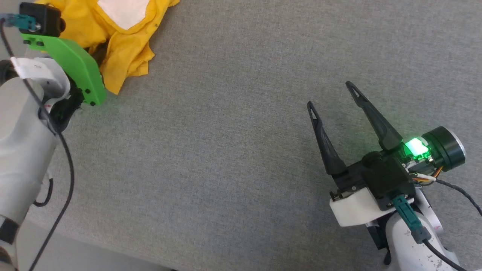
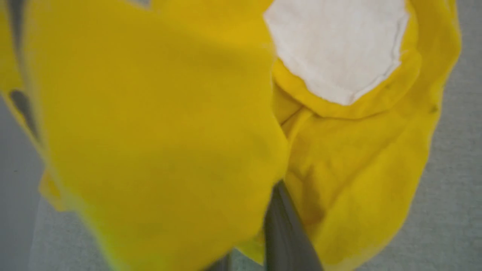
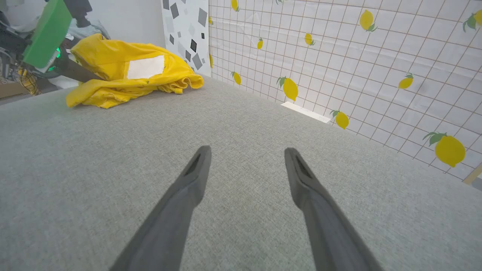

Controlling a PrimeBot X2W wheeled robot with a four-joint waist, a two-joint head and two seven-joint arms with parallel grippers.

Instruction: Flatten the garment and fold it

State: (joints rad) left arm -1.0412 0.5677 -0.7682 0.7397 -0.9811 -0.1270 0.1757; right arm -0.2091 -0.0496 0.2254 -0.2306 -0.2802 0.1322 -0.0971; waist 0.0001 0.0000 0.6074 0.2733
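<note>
**Item 1: the garment**. Mustard-yellow T-shirt, crumpled in a heap, unfolded. In the head view it lies at 11 o'clock on the grey fabric surface, cut off by the top edge. A white patch faces up on the heap. In the right wrist view the heap sits at 10 o'clock, near the far edge of the surface.

**Item 2: left gripper**. Set against the garment's 9 o'clock side in the head view, beneath a green bracket. In the left wrist view one dark finger rises from 6 o'clock and disappears under a blurred yellow fold. The second finger shows as a sliver close beside it. Jaws stand narrow at the base with the tips buried in cloth. Whether they pinch the fabric cannot be told.

**Item 3: right gripper**. At 4 o'clock in the head view, well apart from the garment, fingers pointing toward 11 o'clock. Jaws spread wide, nothing between them, over bare grey surface. A green light glows on its wrist.

**Item 4: surroundings.** A tiled wall with a lemon print runs from 12 to 3 o'clock in the right wrist view. A speckled panel stands at 12 o'clock.
</note>
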